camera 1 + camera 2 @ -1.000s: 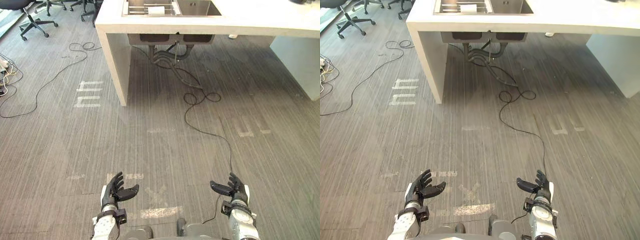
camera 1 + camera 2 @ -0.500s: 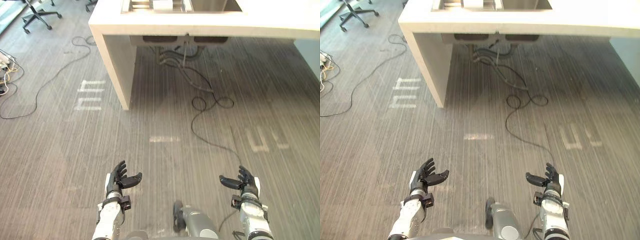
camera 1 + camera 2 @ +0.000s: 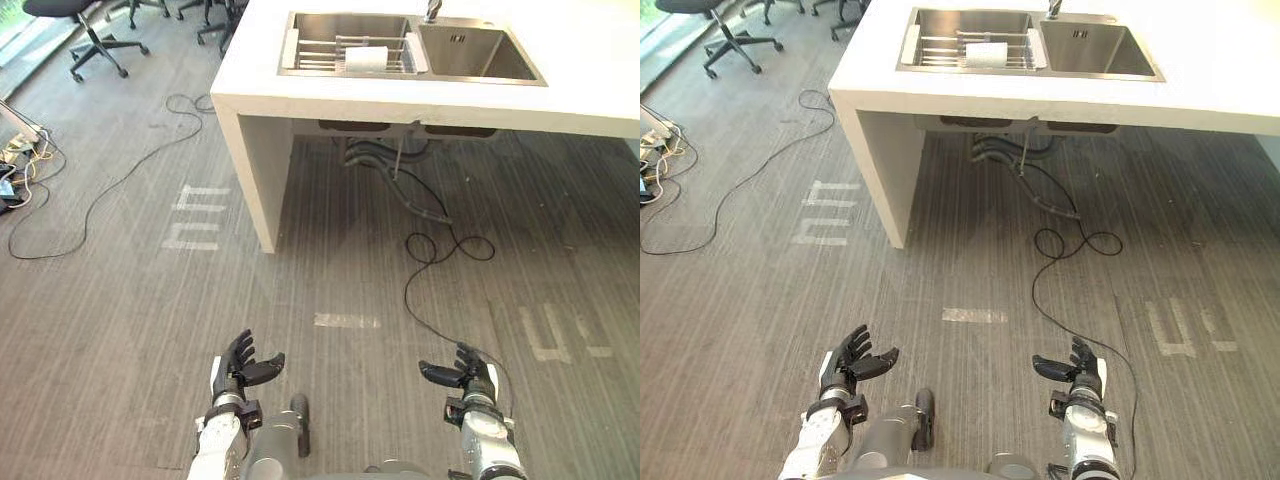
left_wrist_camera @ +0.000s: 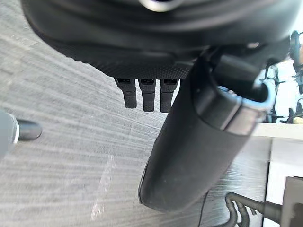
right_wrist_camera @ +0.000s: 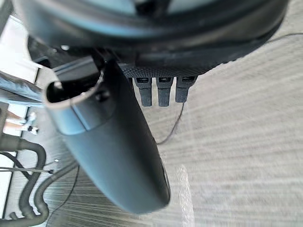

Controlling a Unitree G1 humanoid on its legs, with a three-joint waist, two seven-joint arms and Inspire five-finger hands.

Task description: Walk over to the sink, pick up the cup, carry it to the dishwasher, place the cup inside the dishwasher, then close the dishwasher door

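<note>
Left eye view now takes in the sink [image 3: 475, 58] and cup [image 3: 366, 59], well beyond my open, empty left hand [image 3: 240, 366] and right hand [image 3: 466, 373], so I keep walking.

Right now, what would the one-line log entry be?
stage: short of sink | cup: on rack in sink, untouched | left hand: open, empty | right hand: open, empty

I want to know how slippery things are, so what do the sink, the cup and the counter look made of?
Sink: brushed steel by the look, grey with a dull sheen. Cup: white and matte, lying in the sink's left basin; plastic or ceramic, cannot tell. Counter: smooth white slab, likely stone or composite.
</note>
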